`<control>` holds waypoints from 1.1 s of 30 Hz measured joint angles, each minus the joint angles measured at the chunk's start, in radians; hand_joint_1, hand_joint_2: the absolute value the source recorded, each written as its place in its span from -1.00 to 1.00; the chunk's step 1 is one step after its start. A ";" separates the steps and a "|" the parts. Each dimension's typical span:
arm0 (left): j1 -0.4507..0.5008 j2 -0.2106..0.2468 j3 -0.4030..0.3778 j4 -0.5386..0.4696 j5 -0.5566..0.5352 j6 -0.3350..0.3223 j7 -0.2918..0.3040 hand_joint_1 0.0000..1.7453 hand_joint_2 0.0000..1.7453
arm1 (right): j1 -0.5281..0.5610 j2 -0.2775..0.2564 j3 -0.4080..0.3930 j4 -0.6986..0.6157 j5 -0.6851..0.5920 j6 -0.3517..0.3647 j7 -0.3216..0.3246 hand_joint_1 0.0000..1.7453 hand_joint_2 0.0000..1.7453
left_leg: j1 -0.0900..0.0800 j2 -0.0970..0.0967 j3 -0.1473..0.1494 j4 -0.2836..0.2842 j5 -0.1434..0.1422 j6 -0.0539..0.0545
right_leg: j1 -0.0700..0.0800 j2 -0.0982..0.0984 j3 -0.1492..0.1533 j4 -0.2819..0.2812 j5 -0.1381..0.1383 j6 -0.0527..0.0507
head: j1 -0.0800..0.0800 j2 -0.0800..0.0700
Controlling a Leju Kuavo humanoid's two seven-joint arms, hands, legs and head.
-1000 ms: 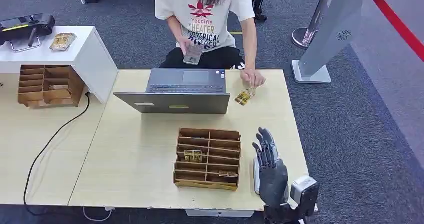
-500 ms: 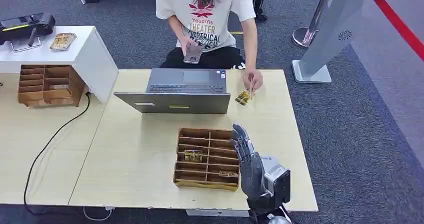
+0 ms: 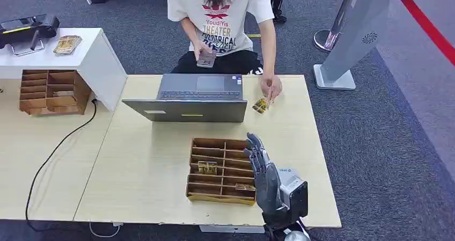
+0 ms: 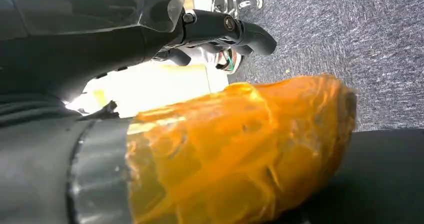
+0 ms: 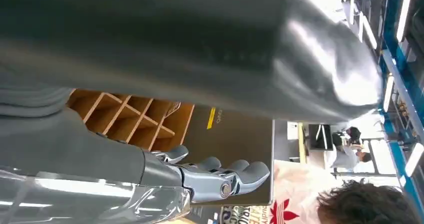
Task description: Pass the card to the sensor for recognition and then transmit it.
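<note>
My right hand (image 3: 266, 175) hovers open, fingers straight and apart, over the right edge of a wooden slotted box (image 3: 199, 189). Two gold cards lie in the box, one in a middle slot (image 3: 207, 167) and one in a front slot (image 3: 244, 187). In the right wrist view the fingers (image 5: 220, 176) stretch past the box (image 5: 131, 118) with nothing in them. A person's hand (image 3: 271, 85) holds another card (image 3: 261, 106) on the table beside the laptop. A black sensor device (image 3: 28, 25) sits on the white cabinet at the far left. In the left wrist view, the fingers of my left hand (image 4: 235, 149) show above its orange-wrapped part.
An open laptop (image 3: 185, 110) stands behind the box, with a seated person (image 3: 219, 21) holding a phone beyond it. A second wooden box (image 3: 51, 90) and a card stack (image 3: 67, 44) are at the left. A grey stand (image 3: 349, 42) rises on the carpet.
My right hand has moved left from the table's right edge to the box's right side, still open. The person's hand with the card shifted slightly.
</note>
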 joint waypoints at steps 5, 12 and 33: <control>0.000 0.000 0.000 0.000 0.000 0.000 0.001 -1.00 -1.00 | 0.001 -0.003 0.001 0.000 0.000 -0.004 0.000 -1.00 -1.00 | 0.000 0.000 0.000 0.000 0.000 0.000 | 0.000 0.000 0.000 0.000 0.000 0.000 | 0.000 0.000; 0.000 0.000 0.000 0.000 -0.006 0.000 0.002 -1.00 -1.00 | 0.014 -0.011 0.002 -0.011 0.007 -0.016 -0.001 -1.00 -1.00 | 0.000 0.000 0.000 0.000 0.000 0.000 | 0.000 0.000 0.000 0.000 0.000 0.000 | 0.000 0.000; -0.002 0.013 -0.010 0.000 -0.051 -0.006 0.003 -1.00 -1.00 | 0.152 -0.059 -0.039 -0.172 -0.003 -0.043 -0.008 -1.00 -1.00 | 0.000 0.000 0.000 0.000 0.000 0.001 | 0.000 0.000 0.000 0.000 0.000 0.000 | 0.000 0.000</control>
